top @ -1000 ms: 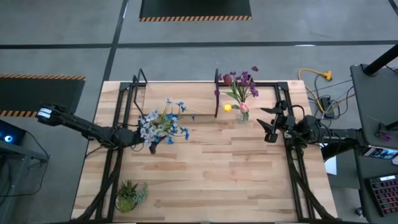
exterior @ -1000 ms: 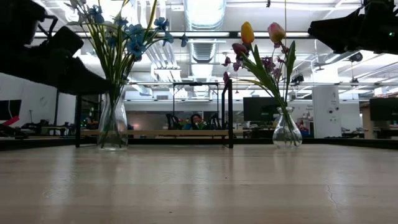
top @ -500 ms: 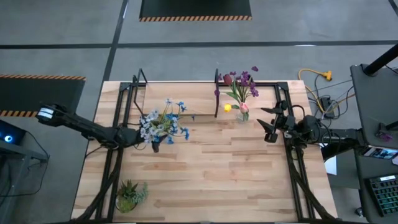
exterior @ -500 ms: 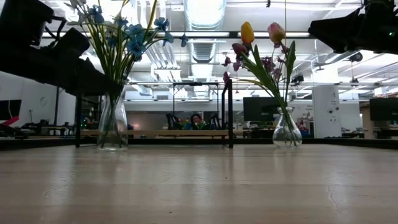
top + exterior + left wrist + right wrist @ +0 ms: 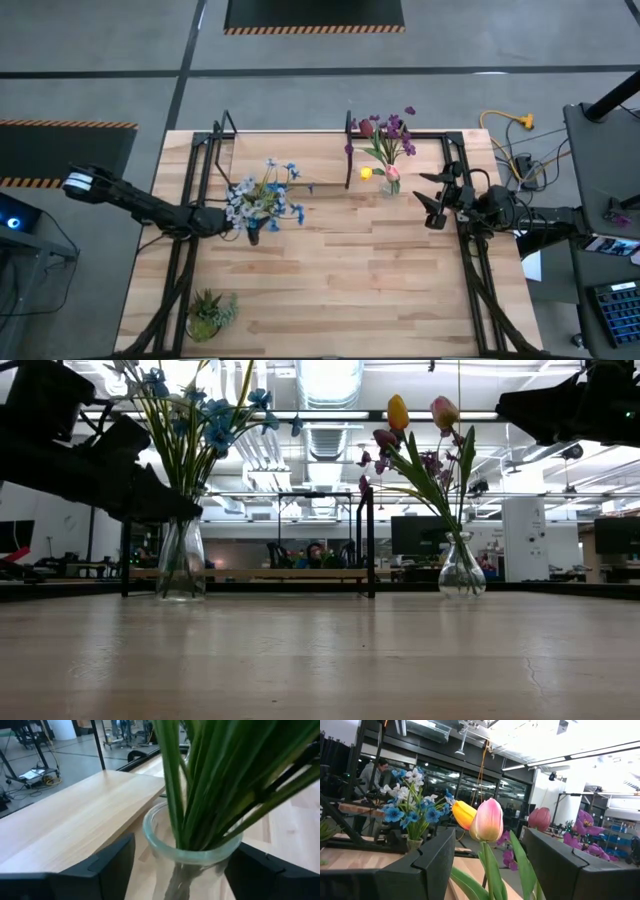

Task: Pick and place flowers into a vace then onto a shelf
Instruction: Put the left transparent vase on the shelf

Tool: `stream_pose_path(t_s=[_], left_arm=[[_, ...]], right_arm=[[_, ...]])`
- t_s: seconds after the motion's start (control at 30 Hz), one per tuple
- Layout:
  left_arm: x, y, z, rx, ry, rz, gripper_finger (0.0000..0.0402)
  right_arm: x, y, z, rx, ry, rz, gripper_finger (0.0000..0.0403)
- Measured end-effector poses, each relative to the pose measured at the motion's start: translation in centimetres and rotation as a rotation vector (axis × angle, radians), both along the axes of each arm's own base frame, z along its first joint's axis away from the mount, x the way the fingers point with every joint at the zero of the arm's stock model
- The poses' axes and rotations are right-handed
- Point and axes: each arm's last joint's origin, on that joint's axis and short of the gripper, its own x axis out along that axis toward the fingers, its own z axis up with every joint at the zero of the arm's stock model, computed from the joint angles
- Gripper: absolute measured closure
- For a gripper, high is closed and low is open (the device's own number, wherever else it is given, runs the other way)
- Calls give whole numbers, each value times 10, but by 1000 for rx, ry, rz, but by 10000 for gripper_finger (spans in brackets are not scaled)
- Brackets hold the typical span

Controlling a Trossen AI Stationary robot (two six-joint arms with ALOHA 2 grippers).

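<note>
A clear glass vase with blue and white flowers stands by its base on the tabletop, in front of the shelf. My left gripper comes level from the table's left and is open. Its fingers stand on either side of the vase's neck, just under the rim, with a gap showing on one side. A second vase with tulips and purple flowers stands farther right. My right gripper hangs open in the air to its right, holding nothing.
The shelf plank with black uprights runs along the far side of the table behind the vase with the blue flowers. A small spiky potted plant sits at the near left corner. Bare wood lies across the table's middle and near side.
My left gripper has edged toward the table's right and sunk a little, so that its fingers now reach around the neck of the vase with the blue flowers. The vase and the flowers have stayed where they were.
</note>
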Motion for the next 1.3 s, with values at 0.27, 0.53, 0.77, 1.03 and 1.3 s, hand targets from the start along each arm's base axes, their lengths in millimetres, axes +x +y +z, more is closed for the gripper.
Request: stream_pose_path(t_s=[0.27, 0.53, 0.77, 1.03, 1.3], left_arm=[[1, 0, -1, -10, -3, 4, 215], [10, -1, 15, -14, -59, 32, 231], [29, 2, 56, 103, -124, 141, 228], [46, 36, 89, 83, -29, 328, 227], [47, 70, 97, 71, 91, 595, 227]], right_arm=[[0, 0, 0, -1, 0, -1, 170], [0, 0, 0, -1, 0, 0, 170], [0, 0, 0, -2, 1, 0, 170], [0, 0, 0, -1, 1, 1, 170], [0, 0, -1, 5, 5, 4, 170]])
